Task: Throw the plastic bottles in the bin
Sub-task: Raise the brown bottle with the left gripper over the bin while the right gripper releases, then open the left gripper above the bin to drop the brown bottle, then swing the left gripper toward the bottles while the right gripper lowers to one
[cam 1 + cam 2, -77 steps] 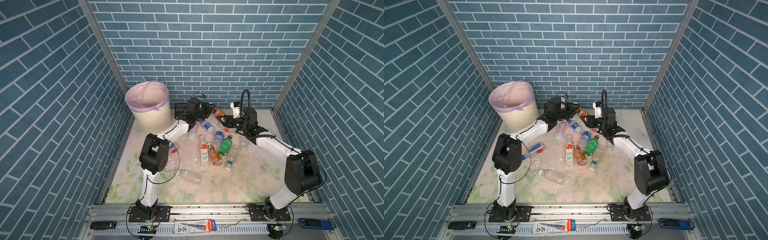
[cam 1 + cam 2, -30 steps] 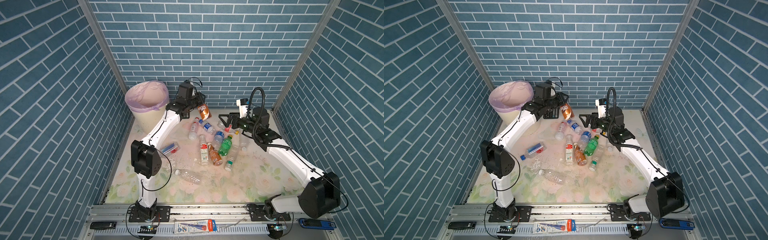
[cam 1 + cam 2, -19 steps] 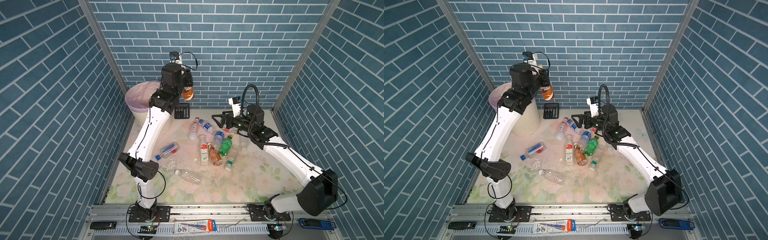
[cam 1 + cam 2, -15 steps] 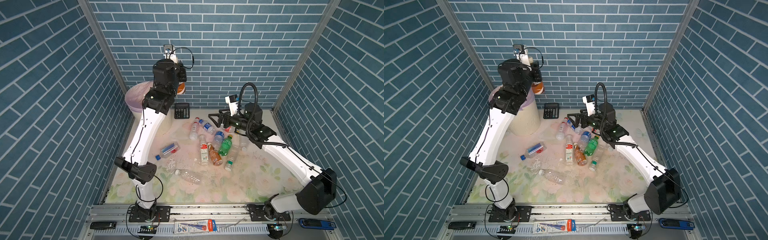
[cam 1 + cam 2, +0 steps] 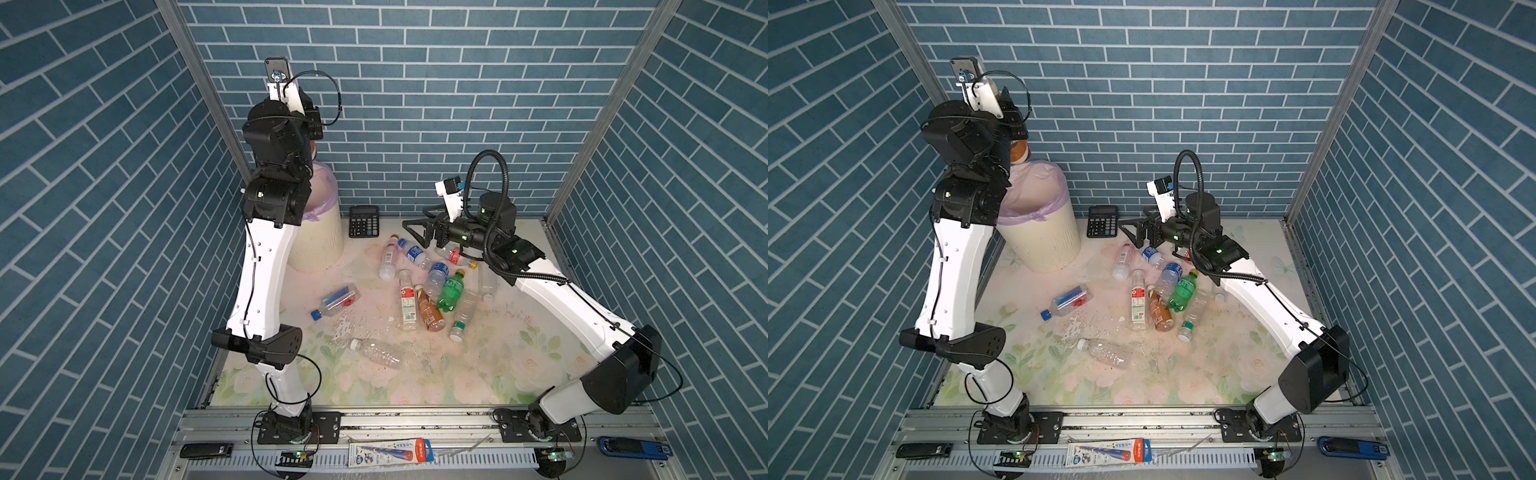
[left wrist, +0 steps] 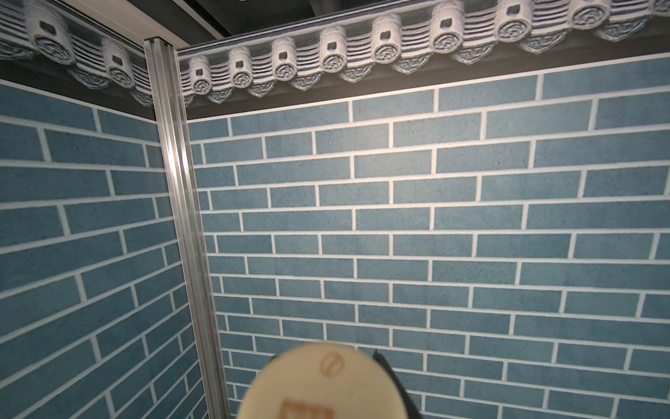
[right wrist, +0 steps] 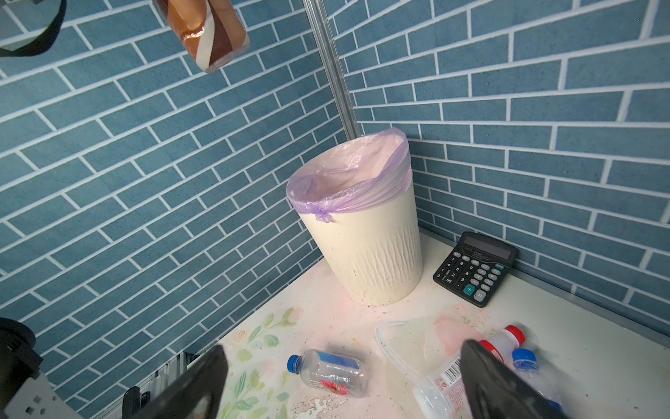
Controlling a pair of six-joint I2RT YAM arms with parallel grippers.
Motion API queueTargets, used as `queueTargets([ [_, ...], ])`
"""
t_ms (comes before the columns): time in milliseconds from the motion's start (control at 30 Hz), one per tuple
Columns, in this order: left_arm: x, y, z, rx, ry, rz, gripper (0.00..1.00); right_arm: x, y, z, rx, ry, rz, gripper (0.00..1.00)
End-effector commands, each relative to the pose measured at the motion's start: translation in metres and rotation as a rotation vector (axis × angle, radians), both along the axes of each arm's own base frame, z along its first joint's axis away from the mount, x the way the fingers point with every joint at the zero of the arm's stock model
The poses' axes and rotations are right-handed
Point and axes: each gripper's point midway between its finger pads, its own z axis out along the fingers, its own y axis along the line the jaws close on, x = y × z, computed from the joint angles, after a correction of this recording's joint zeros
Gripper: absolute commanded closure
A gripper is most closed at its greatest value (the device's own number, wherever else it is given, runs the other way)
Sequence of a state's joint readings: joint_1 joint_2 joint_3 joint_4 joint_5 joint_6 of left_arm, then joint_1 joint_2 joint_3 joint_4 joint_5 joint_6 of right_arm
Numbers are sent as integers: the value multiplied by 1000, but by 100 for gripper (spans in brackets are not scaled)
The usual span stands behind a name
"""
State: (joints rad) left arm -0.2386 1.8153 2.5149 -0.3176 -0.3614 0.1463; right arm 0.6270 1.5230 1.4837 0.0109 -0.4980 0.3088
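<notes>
Brown bottle (image 5: 1020, 152): lifted off the table (image 5: 478, 374), now high, roughly over the bin (image 5: 1050, 241)
Left claw (image 5: 1017, 139): pinched tight around it
Right claw (image 5: 417, 234): spread wide, empty
Next: let go

Bin (image 5: 1046, 245) back left, calculator (image 5: 1102, 221) just right of it, bottles (image 5: 1182, 293) strewn across table (image 5: 1225, 361), raised bottle (image 5: 1018, 151) above bin

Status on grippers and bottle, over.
Left gripper shut on brown bottle, high by the bin. Right gripper open above loose bottles. Bin mouth unobstructed; calculator beside it.
</notes>
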Motion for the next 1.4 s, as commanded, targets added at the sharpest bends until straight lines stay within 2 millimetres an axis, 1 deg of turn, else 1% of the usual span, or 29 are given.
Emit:
queueTargets([
  [0, 42, 29, -41, -64, 86, 14, 85, -1, 7, 4, -4, -21, 31, 1],
  [33, 57, 38, -60, -88, 125, 27, 84, -1, 9, 2, -4, -12, 36, 1],
  [67, 75, 49, -86, -123, 180, 39, 78, -1, 9, -1, -4, -5, 40, 1],
  [100, 92, 61, -112, -170, 236, 36, 71, -2, 10, -2, -2, 0, 43, 1],
  [167, 112, 82, -156, -268, 342, 54, 58, -4, 10, -4, 0, 7, 46, 1],
  [200, 116, 85, -168, -284, 378, 52, 47, -5, 10, -5, 0, 10, 48, 1],
  [233, 118, 86, -175, -288, 400, 46, 30, -6, 10, -6, -1, 13, 48, 1],
  [267, 117, 85, -176, -289, 408, 44, 12, -7, 10, -6, 0, 14, 49, 1],
  [300, 115, 83, -175, -296, 408, 32, 1, -8, 10, -8, -1, 15, 49, 1],
  [467, 98, 68, -157, -330, 369, -39, 1, -11, 10, -8, 3, 20, 52, 1],
  [533, 92, 58, -154, -323, 369, -57, 1, -12, 9, -8, 4, 21, 47, 1],
  [600, 89, 46, -154, -310, 380, -81, 1, -12, 8, -7, 5, 20, 38, 1],
  [733, 85, 26, -161, -294, 424, -122, 1, -9, 4, -10, 3, 38, 2, 1],
  [867, 75, -7, -166, -241, 473, -181, 1, -5, -3, -15, -12, 63, -57, 1],
  [1033, 55, -63, -168, -184, 502, -311, 1, 2, -17, -35, -93, 115, -144, 1],
  [1100, 44, -85, -172, -179, 524, -360, 1, 2, -28, -43, -114, 132, -182, 1],
  [1167, 35, -103, -180, -187, 554, -398, 1, 2, -41, -52, -130, 151, -225, 1],
  [1233, 26, -121, -193, -192, 592, -438, 1, 3, -56, -61, -146, 175, -273, 1],
  [1333, 9, -149, -218, -188, 655, -485, 1, 6, -84, -82, -176, 242, -360, 1],
  [1367, 3, -160, -226, -188, 673, -504, 1, 8, -96, -89, -193, 264, -407, 1],
])
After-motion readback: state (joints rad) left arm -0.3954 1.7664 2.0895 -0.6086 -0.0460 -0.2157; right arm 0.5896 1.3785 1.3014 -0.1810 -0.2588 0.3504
